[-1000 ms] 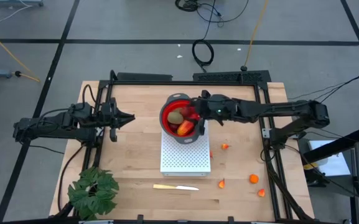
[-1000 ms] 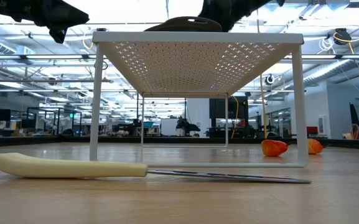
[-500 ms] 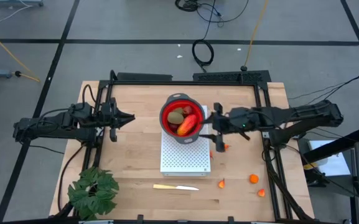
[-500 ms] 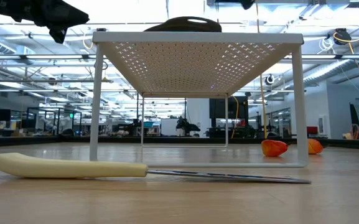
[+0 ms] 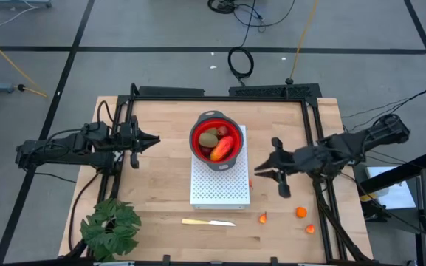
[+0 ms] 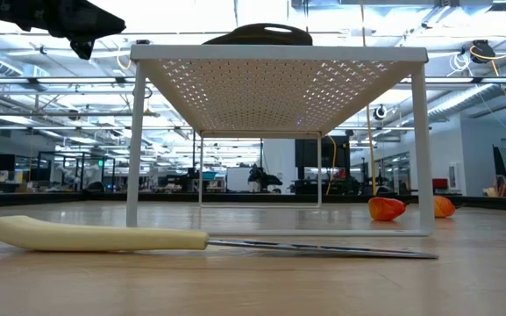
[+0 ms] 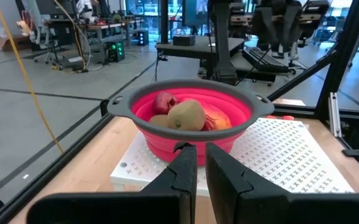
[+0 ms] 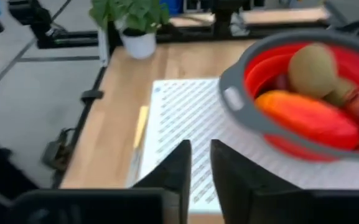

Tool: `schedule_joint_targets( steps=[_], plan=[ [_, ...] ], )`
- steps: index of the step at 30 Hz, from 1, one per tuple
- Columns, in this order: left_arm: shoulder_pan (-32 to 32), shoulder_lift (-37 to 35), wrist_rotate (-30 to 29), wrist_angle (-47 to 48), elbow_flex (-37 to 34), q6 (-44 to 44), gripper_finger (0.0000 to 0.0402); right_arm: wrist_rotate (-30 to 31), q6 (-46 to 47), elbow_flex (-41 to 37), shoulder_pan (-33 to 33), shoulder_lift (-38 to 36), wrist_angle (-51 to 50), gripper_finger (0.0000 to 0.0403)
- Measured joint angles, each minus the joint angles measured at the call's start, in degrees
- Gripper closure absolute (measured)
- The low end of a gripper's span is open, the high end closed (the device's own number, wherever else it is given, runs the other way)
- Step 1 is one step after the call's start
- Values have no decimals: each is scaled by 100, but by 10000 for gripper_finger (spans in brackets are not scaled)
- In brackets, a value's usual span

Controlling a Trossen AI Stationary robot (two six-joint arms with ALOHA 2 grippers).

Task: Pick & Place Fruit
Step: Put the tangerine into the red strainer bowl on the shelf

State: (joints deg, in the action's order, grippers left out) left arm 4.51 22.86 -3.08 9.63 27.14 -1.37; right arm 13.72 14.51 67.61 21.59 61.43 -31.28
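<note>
— Two arms at the table, then. Where is the fruit?

— Most of it sits in the red bowl [image 5: 214, 140] at the centre of the overhead frame, on top of the white perforated rack [image 5: 220, 185]. A red-orange oblong [image 5: 222, 148] lies across the bowl, with an olive-brown oval [image 5: 208, 138] beside it and a dark red ball [image 7: 165, 101] toward the rim.

— Anything left outside the bowl?

— Small orange bits [image 5: 300, 213] lie on the wooden table [image 5: 161, 177], lower right of the overhead frame, well apart from the bowl.

— And the right gripper [image 5: 277, 168]?

— It hangs right of the rack, clear of the bowl, carrying nothing. Its wrist camera shows the fingers [image 8: 178, 169] drawn close together with only a narrow slit between them.

— The left gripper [image 5: 145, 142]?

— Left of the bowl, pointed at it, fingers [image 7: 182, 167] clenched, nothing between them.

— What else is on the table?

— A pale yellow knife [image 5: 208, 222] in front of the rack, and a green plant [image 5: 111, 226] at lower left.
</note>
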Motion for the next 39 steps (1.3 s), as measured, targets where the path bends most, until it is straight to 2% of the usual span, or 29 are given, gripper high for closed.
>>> schedule_joint_targets(
  steps=[5, 11, 19, 26, 32, 35, 39],
  plan=[
    [0, -1, -1, -2, 0, 15, 371, -29, 697, 1, 435, -16, -567, 397],
    [0, 1, -1, -2, 0, 137, 371, -72, 1489, 1, 939, -16, -1401, 397],
    [0, 1, -1, -2, 0, 127, 371, -910, 1341, 2, 1426, 83, -2509, 399],
    [0, 0, -2, -2, 0, 126, 371, -1686, 1052, 2, 1503, 231, -3240, 399],
    [0, 1, -1, -2, 0, 116, 371, -2122, 555, -291, 1550, 299, -3237, 399],
    [0, 0, -1, -2, 0, 114, 371, -2152, 408, -570, 1610, 302, -3151, 397],
    [0, 1, -1, -2, 0, 114, 371, -2324, 313, -918, 1688, 302, -2970, 374]
  ],
)
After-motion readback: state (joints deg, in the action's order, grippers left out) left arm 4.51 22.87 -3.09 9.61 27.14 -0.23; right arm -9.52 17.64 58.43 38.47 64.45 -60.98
